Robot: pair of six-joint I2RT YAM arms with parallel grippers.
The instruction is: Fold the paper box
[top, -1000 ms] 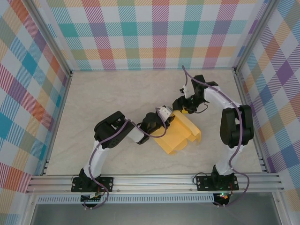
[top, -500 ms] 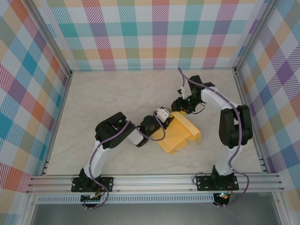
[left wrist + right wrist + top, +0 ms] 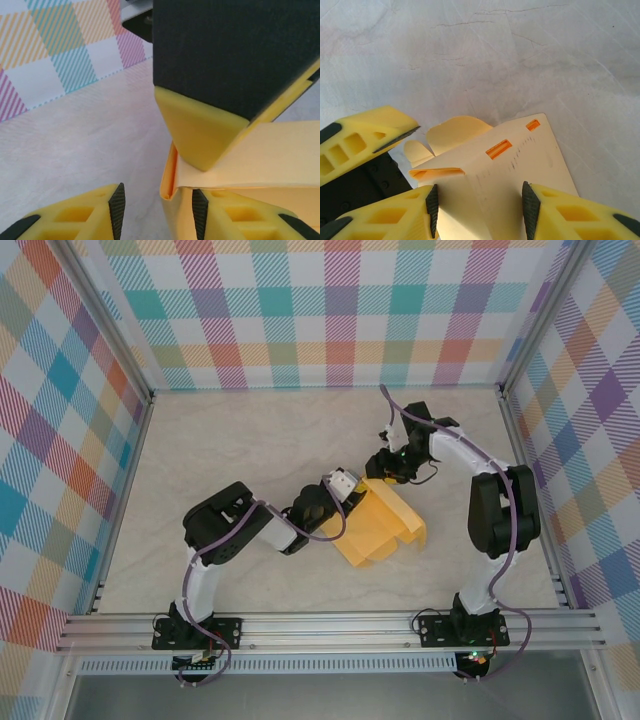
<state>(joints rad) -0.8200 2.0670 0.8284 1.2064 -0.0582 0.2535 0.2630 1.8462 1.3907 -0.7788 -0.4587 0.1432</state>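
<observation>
Left gripper (image 3: 158, 205) has its fingers apart, and the folded edge of the paper box (image 3: 383, 532) pokes up between them, nearer its right finger. Right gripper (image 3: 477, 200) straddles the same end of the box, card filling its gap. Pinching or just touching, I can't tell.

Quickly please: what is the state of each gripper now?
Left gripper: open, the edge of the paper box between its jaws, not clamped.
Right gripper: jaws apart astride the paper box; whether it grips cannot be told.
</observation>
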